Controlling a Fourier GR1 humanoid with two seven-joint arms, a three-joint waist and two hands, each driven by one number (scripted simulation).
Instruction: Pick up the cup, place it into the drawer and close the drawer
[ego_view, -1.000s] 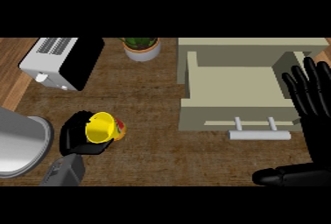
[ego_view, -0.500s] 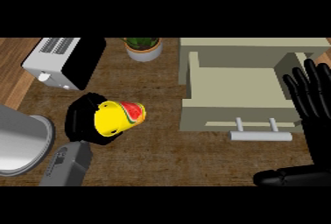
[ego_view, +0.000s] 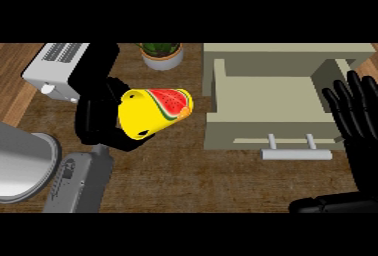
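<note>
The wooden counter (ego_view: 192, 185) fills the view. On its right half stands the beige drawer (ego_view: 244, 131), pulled open, with its front wall on the near side. At the near left edge there is a big grey round metal vessel (ego_view: 18, 160), only partly in view. At the far left stands a white toaster (ego_view: 59, 67).

The left forearm (ego_view: 77, 182) comes in from the near left, and the left hand (ego_view: 100, 117) is closed around the cup (ego_view: 155, 112). The black fingers wrap the left side of the cup. The cup is yellow with a watermelon picture, it is tilted, and it sticks out to the right of the hand. It is left of the drawer and outside it.

The right hand (ego_view: 358, 120) rests at the right edge with fingers straight, pointing far, and holds nothing.

A small potted plant (ego_view: 162, 54) stands far, between the toaster and the drawer. The pale handle (ego_view: 295, 154) is on the drawer's front.
</note>
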